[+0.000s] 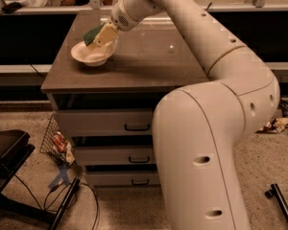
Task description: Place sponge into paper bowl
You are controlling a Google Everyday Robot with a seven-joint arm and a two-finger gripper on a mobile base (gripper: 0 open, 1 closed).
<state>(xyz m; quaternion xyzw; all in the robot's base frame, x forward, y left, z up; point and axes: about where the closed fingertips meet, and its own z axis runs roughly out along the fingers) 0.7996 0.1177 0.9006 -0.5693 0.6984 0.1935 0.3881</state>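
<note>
Sponge [90,35] is being released by gripper [101,37] just over paper bowl [78,55], set nr table's [153,63] left edge; tabletop to the right is left bare. Drawers [110,123] are seen below.

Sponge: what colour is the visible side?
Dark green, camera view; sponge being released by the end effector over the paper bowl.

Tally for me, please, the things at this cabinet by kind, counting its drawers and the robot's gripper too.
sponge: 1, being released by the gripper
paper bowl: 1, on the cabinet top
gripper: 1, just above the paper bowl
drawers: 3
Total: 6
</note>
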